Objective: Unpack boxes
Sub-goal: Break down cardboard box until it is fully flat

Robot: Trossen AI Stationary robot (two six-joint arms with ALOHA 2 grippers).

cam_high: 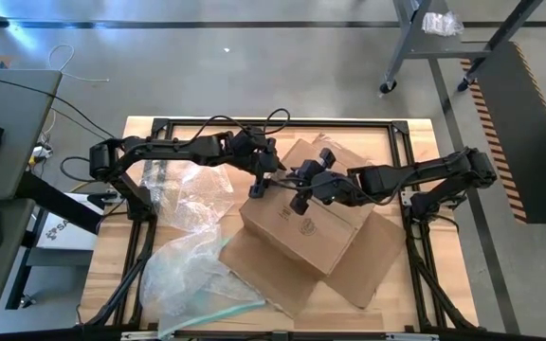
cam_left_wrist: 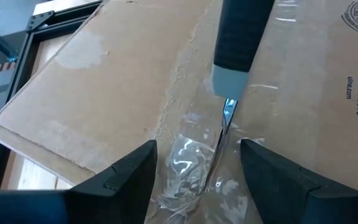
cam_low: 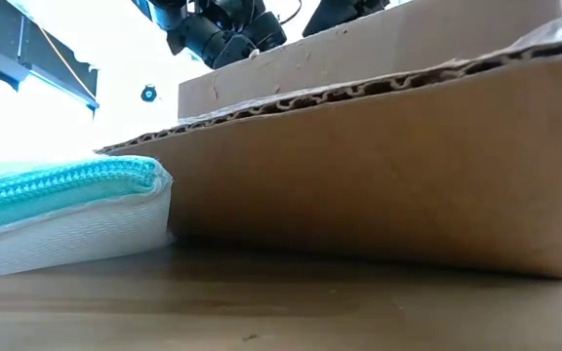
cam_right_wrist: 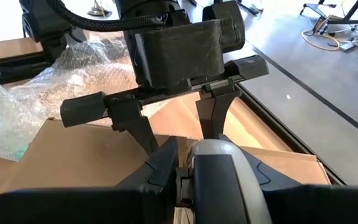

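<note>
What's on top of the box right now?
On the box, a knife held by the right gripper has its blade in the clear tape along the seam. The open left gripper straddles it. The box's contents are hidden.

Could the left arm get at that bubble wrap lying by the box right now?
Probably yes: the bubble wrap lies on the left arm's side of the box, nothing covers it, and the left gripper is open and empty.

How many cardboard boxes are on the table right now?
1. The cardboard box sits mid-table between both arms, cardboard spread out at its base, bubble wrap beside it on the left arm's side. No second box shows; the low view's far side is blocked.
</note>
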